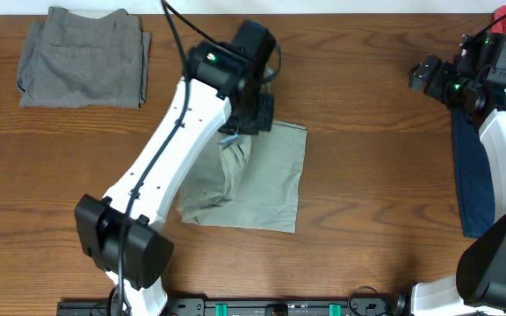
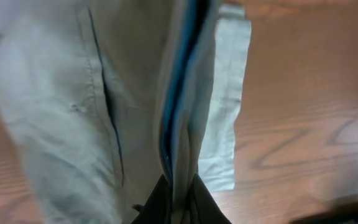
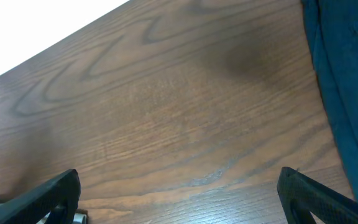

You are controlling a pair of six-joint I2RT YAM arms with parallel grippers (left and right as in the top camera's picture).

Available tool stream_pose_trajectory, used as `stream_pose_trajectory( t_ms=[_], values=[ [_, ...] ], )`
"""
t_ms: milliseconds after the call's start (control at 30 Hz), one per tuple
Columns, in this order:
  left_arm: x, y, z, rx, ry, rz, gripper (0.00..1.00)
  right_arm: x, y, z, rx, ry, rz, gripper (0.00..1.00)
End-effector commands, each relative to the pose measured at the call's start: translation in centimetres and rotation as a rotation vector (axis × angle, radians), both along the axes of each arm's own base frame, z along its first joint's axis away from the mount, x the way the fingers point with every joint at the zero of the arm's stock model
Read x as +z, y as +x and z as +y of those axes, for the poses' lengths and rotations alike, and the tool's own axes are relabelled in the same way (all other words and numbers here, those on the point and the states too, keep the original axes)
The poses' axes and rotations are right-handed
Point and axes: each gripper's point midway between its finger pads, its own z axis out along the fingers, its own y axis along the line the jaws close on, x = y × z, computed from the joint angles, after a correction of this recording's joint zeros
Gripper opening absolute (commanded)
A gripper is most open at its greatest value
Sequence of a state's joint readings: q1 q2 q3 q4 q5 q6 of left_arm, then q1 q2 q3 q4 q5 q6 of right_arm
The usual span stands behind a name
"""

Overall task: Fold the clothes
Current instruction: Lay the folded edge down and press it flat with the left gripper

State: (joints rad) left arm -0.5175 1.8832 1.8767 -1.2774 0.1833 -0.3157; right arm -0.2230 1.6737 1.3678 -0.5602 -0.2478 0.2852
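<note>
while the left gripper (image 2: 178, 196) pinches the khaki shorts (image 1: 266, 180), the right gripper (image 3: 179, 190) gapes apart.

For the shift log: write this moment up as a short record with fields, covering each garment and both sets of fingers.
khaki shorts: mid table, partly folded, one fold raised
grey shorts: folded, far left corner
navy garment: right side, partly hidden by the right arm
left fingers: shut on a fold of the khaki shorts
right fingers: open, over bare wood beside the navy garment
</note>
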Motion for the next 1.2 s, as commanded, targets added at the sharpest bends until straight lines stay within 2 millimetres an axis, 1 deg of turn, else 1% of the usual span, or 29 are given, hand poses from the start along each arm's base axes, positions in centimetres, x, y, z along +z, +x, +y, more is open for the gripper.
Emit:
stream_pose_trajectory(
  t_ms=[0,133,267,333,400,433,467,500,633,900,1000,1067,1133,1167],
  values=[
    [-1.2,-2.0,-1.2,-0.016,-0.057,0.082,0.06,0.2,0.2,0.3,0.004,0.006,-0.003,0.99],
    [-2.7,-2.8,-1.4,-0.018,-0.073,0.13,0.06,0.2,0.2,0.3,0.003,0.006,-0.003,0.99],
    [-4.5,-2.8,-1.5,0.009,-0.075,0.143,0.06,0.2,0.2,0.3,0.003,0.006,-0.003,0.99],
    [-5.5,-2.7,-1.5,0.021,-0.076,0.146,0.08,0.2,0.2,0.3,0.004,0.006,-0.003,0.99],
    [-6.5,-2.7,-1.6,0.022,-0.078,0.143,0.15,0.2,0.2,0.3,0.003,0.006,-0.003,0.99],
    [-6.9,-2.6,-1.6,0.021,-0.08,0.139,0.23,0.2,0.2,0.3,0.003,0.006,-0.003,0.99],
    [-7.2,-2.6,-1.6,0.021,-0.082,0.136,0.27,0.2,0.2,0.3,0.003,0.006,-0.003,0.99],
    [-7.6,-2.4,-1.7,0.02,-0.085,0.13,0.28,0.2,0.2,0.3,0.004,0.006,-0.003,0.99],
    [-7.9,-2.2,-1.8,0.019,-0.091,0.119,0.29,0.2,0.2,0.3,0.003,0.006,-0.003,0.99],
    [-7.0,-1.8,-1.9,0.002,-0.106,0.087,0.29,0.2,0.2,0.3,0.004,0.006,-0.003,0.99],
    [-7.1,-1.8,-1.8,0.003,-0.101,0.09,0.29,0.2,0.2,0.3,0.003,0.006,-0.003,0.99],
    [-7.4,-1.5,-1.2,0.011,-0.061,0.073,0.28,0.2,0.2,0.3,0.003,0.006,-0.003,0.99],
    [-7.7,-0.3,0.7,0.043,0.028,0.019,0.29,0.2,0.2,0.3,0.003,0.006,-0.003,0.99],
    [-7.7,0.4,1.7,0.063,0.066,-0.007,0.37,0.2,0.2,0.3,0.004,0.006,-0.003,0.99]
  ],
)
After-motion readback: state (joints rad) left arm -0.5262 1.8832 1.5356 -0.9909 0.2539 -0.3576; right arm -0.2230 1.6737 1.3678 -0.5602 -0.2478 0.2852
